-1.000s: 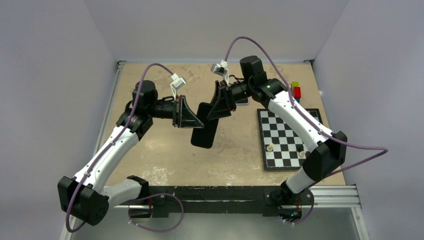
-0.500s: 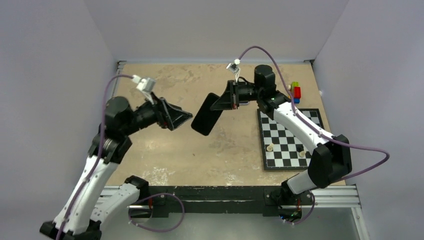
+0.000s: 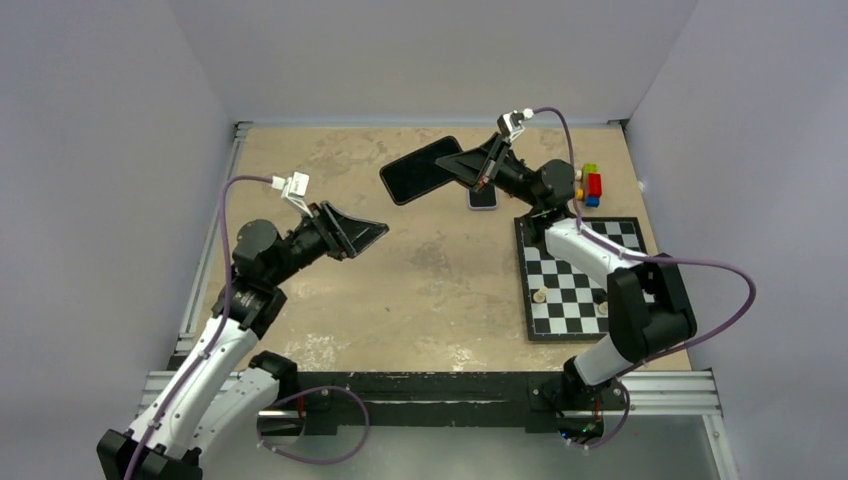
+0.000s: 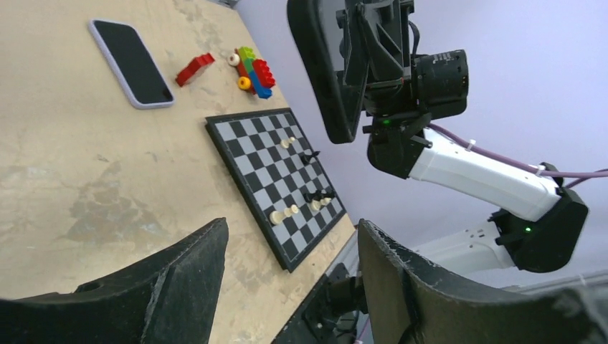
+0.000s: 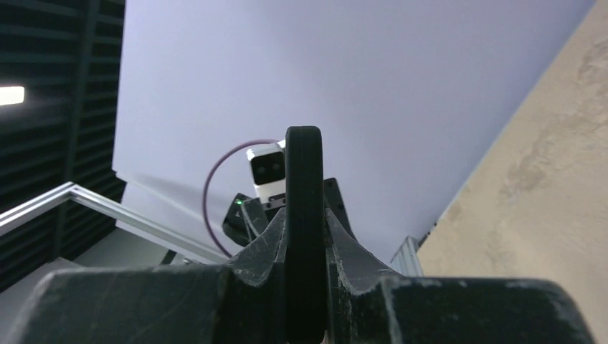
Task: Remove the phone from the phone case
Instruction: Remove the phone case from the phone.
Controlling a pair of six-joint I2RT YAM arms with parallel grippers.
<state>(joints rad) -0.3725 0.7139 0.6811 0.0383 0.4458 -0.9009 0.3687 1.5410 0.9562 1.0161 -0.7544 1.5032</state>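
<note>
Right jaws clamp the edge of the black case: right gripper holds it in the air over the far side of the table. Left gripper hangs with jaws apart, empty, well apart from it. A lilac-edged phone lies flat near the bricks, beyond the chessboard.

I see a chessboard lying flat on the right side of the worktop, with a few pale and dark chess pieces standing on it. Just beyond its far edge sits a cluster of toy bricks, and a loose red brick lies beside them.
</note>
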